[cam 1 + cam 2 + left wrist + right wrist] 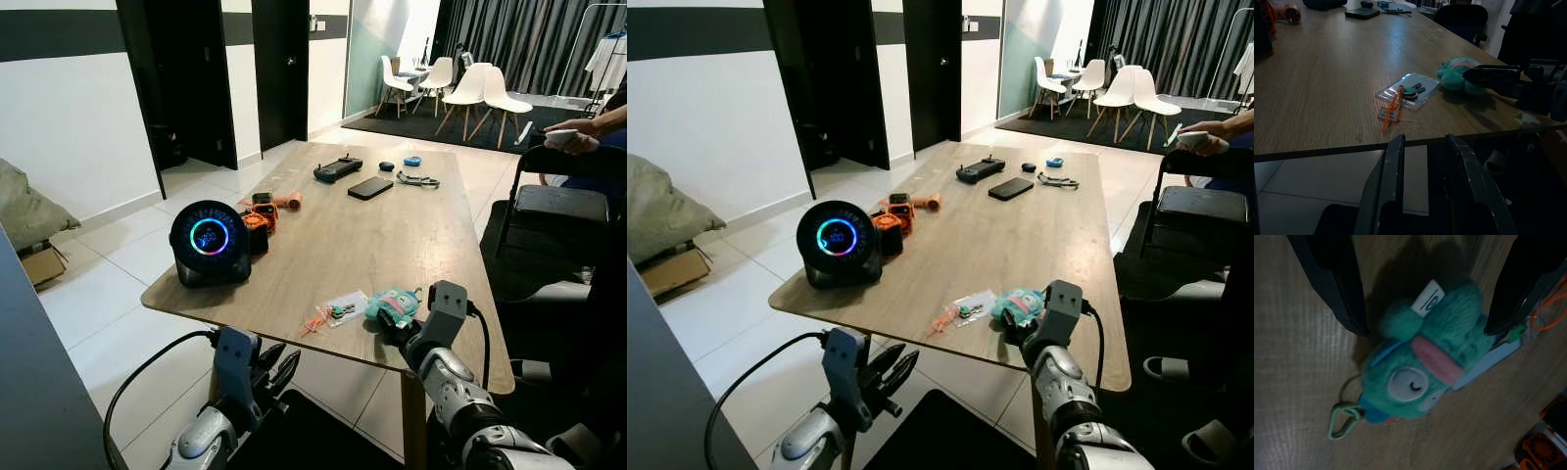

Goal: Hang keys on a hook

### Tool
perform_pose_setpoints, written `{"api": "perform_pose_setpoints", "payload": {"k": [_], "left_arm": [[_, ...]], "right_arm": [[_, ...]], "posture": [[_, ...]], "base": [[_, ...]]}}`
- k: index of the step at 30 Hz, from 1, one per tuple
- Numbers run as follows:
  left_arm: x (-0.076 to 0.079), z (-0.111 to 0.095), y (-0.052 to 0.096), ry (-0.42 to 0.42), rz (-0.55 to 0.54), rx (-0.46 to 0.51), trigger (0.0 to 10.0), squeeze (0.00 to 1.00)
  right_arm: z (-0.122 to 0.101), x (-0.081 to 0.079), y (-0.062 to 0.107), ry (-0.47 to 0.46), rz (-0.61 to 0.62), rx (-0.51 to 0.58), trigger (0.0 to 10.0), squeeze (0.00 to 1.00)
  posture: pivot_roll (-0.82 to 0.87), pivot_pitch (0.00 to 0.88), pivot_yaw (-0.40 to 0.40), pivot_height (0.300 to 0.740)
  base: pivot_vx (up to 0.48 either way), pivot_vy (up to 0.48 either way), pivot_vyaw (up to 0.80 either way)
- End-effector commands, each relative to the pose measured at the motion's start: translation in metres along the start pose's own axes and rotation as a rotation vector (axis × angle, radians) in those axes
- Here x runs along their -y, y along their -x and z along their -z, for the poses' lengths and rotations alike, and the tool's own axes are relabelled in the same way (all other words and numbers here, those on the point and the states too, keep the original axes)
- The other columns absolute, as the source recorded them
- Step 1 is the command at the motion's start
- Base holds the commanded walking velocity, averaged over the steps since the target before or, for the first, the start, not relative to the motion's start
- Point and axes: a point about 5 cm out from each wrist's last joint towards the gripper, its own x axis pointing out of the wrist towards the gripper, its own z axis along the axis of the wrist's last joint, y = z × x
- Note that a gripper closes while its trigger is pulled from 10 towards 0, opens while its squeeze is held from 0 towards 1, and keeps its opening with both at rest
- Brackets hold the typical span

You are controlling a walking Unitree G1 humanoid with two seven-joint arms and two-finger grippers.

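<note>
The right hand (pixel 400 321) hovers released, fingers straddling the teal plush keychain (pixel 1422 364) on the wooden tabletop (pixel 392 235); the left hand (pixel 274 370) hangs below its edge, slightly parted.

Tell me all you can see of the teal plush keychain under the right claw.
The teal plush keychain is a soft, fuzzy toy with a pink mouth, a round white eye, a white tag and a pale green clip on a thin cord. It lies on the wooden table near the front edge, between the open fingers of the right claw, beside the clear key pouch.
</note>
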Motion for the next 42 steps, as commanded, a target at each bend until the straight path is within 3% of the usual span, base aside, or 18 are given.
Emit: {"api": "perform_pose_setpoints", "payload": {"k": [1, 2, 3, 4, 5, 6, 7, 20, 22, 24, 29, 30, 31, 33, 35, 38, 40, 42], "left_arm": [[0.003, 0.0, -0.003, 0.015, 0.002, 0.004, 10.0, 0.0], [0.003, 0.0, -0.003, 0.015, 0.002, 0.003, 10.0, 0.0], [0.003, 0.0, -0.003, 0.015, 0.002, 0.003, 10.0, 0.0], [0.004, 0.0, -0.003, 0.015, 0.002, 0.003, 10.0, 0.0], [0.004, 0.0, -0.003, 0.015, 0.002, 0.003, 10.0, 0.0], [0.004, 0.0, -0.003, 0.015, 0.002, 0.003, 10.0, 0.0], [0.004, 0.0, -0.003, 0.015, 0.001, 0.004, 10.0, 0.0], [0.003, 0.0, -0.005, 0.013, 0.0, 0.004, 10.0, 0.0], [0.003, 0.0, -0.005, 0.013, 0.0, 0.004, 10.0, 0.0], [0.004, 0.0, -0.004, 0.013, -0.002, 0.003, 10.0, 0.0], [0.004, 0.001, -0.004, 0.016, -0.004, 0.003, 10.0, 0.0], [0.004, 0.001, -0.003, 0.022, -0.007, 0.006, 10.0, 0.0], [0.004, 0.001, -0.003, 0.027, -0.01, 0.009, 10.0, 0.0], [0.004, 0.001, -0.003, 0.027, -0.01, 0.009, 10.0, 0.0], [0.004, 0.001, -0.004, 0.035, -0.014, 0.015, 10.0, 0.0], [0.004, 0.0, -0.004, 0.039, -0.016, 0.018, 10.0, 0.0], [0.002, 0.0, -0.004, 0.048, -0.026, 0.023, 10.0, 0.0], [0.001, 0.0, -0.004, 0.051, -0.033, 0.024, 10.0, 0.0]], "right_arm": [[0.012, 0.001, 0.002, -0.001, 0.011, -0.05, 9.2, 0.0], [0.013, 0.001, 0.002, -0.001, 0.013, -0.054, 7.1, 0.0], [0.013, 0.001, 0.002, -0.001, 0.013, -0.054, 7.1, 0.0], [0.014, 0.001, 0.003, -0.002, 0.014, -0.057, 4.7, 0.0], [0.015, 0.001, 0.003, -0.003, 0.016, -0.059, 3.9, 0.0], [0.015, 0.001, 0.003, -0.003, 0.016, -0.059, 3.9, 0.0], [0.015, 0.002, 0.003, -0.003, 0.016, -0.059, 2.6, 0.0], [0.017, 0.004, 0.004, 0.0, 0.03, -0.065, 2.4, 0.0], [0.017, 0.004, 0.004, 0.0, 0.03, -0.065, 2.1, 0.0], [0.019, 0.004, 0.004, 0.001, 0.029, -0.067, 0.0, 0.0], [0.019, 0.004, 0.005, 0.006, 0.02, -0.061, 0.0, 0.0], [0.016, 0.002, 0.004, 0.027, 0.007, -0.036, 2.1, 0.0], [0.008, -0.001, 0.004, 0.068, -0.018, 0.023, 10.0, 0.0], [0.008, -0.001, 0.004, 0.068, -0.018, 0.023, 10.0, 0.0], [-0.004, -0.01, 0.004, 0.135, -0.069, 0.117, 10.0, 0.0], [-0.008, -0.015, 0.006, 0.195, -0.103, 0.166, 10.0, 0.0], [-0.01, -0.027, 0.011, 0.261, -0.171, 0.245, 10.0, 0.0], [-0.011, -0.035, 0.014, 0.272, -0.215, 0.285, 10.0, 0.0]], "posture": [[0.01, 0.054, 0.003, 0.74], [0.01, 0.054, 0.003, 0.74], [0.01, 0.054, 0.003, 0.74], [0.01, 0.054, 0.002, 0.74], [0.01, 0.054, 0.003, 0.74], [0.01, 0.054, 0.003, 0.74], [0.01, 0.054, 0.003, 0.74], [0.01, 0.052, 0.002, 0.74], [0.01, 0.052, 0.002, 0.74], [0.01, 0.049, 0.0, 0.74], [0.0, 0.038, -0.002, 0.74], [0.0, 0.038, -0.002, 0.74], [0.0, 0.038, -0.002, 0.74], [0.0, 0.038, -0.002, 0.74], [0.0, 0.032, -0.003, 0.74], [0.0, 0.031, -0.003, 0.74], [0.0, 0.028, -0.002, 0.74], [0.0, 0.028, -0.001, 0.74]], "base": [[0.0, 0.0, 0.0], [0.0, 0.0, 0.0], [0.0, 0.0, 0.0], [0.0, 0.0, 0.0], [0.0, 0.0, 0.0], [0.0, 0.0, 0.0], [0.0, 0.0, 0.0], [0.0, 0.0, 0.0], [0.0, 0.0, 0.0], [0.0, 0.0, 0.0], [0.0, 0.0, 0.0], [0.0, 0.0, 0.0], [0.0, 0.0, 0.0], [0.0, 0.0, 0.0], [0.0, 0.0, 0.0], [0.0, 0.0, 0.0], [0.0, 0.0, 0.0], [0.0, 0.0, 0.0]]}}
